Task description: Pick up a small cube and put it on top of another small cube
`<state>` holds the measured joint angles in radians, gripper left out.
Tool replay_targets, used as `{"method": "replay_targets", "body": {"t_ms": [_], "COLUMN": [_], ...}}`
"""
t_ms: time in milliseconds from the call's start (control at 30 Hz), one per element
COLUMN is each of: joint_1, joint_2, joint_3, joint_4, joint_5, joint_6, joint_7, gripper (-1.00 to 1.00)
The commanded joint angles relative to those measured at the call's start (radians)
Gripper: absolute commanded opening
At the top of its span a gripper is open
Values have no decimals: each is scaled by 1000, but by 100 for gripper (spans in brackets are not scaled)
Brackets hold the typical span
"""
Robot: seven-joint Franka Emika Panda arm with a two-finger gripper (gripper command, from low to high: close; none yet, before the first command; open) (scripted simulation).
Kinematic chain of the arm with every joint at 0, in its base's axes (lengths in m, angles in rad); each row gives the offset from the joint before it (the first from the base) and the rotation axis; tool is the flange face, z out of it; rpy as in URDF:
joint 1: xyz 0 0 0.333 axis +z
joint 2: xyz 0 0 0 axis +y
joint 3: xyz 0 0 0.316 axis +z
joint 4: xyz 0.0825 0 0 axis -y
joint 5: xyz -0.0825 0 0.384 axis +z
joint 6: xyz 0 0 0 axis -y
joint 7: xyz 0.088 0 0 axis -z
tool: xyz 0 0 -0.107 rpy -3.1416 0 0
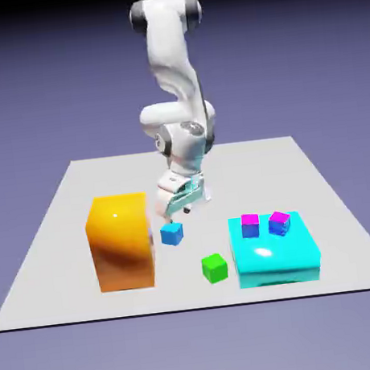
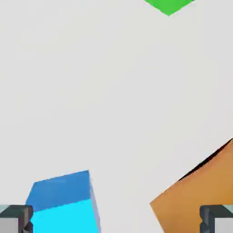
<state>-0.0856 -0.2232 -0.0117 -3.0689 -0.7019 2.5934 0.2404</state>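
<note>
Pincer (image 2: 116, 219): open, its tips wide apart at the bottom edge of my hand view, gripping nothing; in the exterior view it hangs near the blue cube.
Blue cube (image 1: 172, 233): one, plain, on the table (image 1: 200, 292), just right of the orange block in the exterior view; lower left of my hand view, beside the left-hand tip.
Green cube (image 1: 215, 268): one, lower middle of the exterior view; cut off by the hand view's top edge.
Orange block (image 1: 122, 244): one, tall, lower left of the exterior view.
Cyan block (image 1: 275, 251): one, low, lower right, bearing two magenta-topped cubes (image 1: 250, 226).
</note>
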Motion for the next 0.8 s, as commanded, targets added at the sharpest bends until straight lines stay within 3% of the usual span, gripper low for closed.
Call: {"method": "replay_targets", "body": {"t_ms": [0,433,467,767], "joint_1": [0,-24,-24,-8], "joint_2": [0,369,369,130], "joint_3": [0,-146,-146,-51], "joint_4": [0,114,114,40], "joint_5": [0,-536,-536,-188], "joint_6": [0,191,191,67], "joint_7": [0,412,412,145], "gripper": [0,0,-100,-100]}}
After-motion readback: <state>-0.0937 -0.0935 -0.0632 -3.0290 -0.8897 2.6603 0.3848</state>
